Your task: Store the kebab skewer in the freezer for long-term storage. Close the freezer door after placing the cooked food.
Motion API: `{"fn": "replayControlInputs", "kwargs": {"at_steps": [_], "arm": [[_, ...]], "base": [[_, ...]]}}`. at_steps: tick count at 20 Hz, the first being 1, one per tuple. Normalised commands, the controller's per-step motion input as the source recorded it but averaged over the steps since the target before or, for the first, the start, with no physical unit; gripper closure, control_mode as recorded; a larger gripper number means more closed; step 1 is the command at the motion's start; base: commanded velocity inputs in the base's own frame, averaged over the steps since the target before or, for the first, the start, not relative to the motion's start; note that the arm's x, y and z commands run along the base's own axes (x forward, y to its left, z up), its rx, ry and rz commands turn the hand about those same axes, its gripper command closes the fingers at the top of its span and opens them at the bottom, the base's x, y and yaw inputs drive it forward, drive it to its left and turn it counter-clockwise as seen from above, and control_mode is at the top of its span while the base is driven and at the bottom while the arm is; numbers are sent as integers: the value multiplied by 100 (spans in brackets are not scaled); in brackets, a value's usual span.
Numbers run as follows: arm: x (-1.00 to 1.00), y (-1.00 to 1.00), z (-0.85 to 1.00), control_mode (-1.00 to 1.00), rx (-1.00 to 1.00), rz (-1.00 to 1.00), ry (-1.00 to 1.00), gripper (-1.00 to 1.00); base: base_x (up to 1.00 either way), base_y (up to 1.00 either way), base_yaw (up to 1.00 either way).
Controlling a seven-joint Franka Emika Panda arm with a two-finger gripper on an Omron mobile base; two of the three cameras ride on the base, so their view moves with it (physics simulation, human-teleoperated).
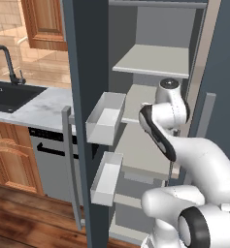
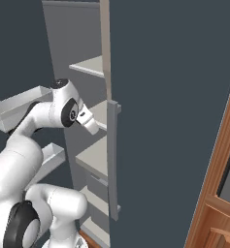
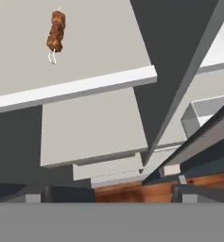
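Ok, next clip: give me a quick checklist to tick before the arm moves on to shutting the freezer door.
1. Kebab skewer lies on a freezer shelf: ok.
2. Skewer sits a short way back from the shelf's front edge: ok.
3. Gripper open, nothing between the fingers: ok.
4. Hand withdrawn from the freezer opening: cannot tell; the wrist is right at the shelves.
5. Freezer door is open, its bins clear of the arm: ok.
6. Door handle unobstructed: ok.

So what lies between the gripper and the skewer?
In the hand view, only bare pale shelf and open air separate the open gripper from the skewer; nothing else sits on that shelf.
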Motion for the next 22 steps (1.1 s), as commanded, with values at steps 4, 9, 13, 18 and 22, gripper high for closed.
{"fn": "replayControlInputs", "kwargs": {"at_steps": [4,9,13,18,22], "arm": [[-53,0,34,-100,5,13,3,-100],[-51,0,22,-100,6,19,7,-100],[-58,4,13,-100,0,15,10,-100],[-64,2,0,-100,0,12,9,-100],[-58,10,0,-100,0,13,8,-100]], "base": [[0,0,0],[0,0,0],[0,0,0],[0,0,0],[0,0,0]]}}
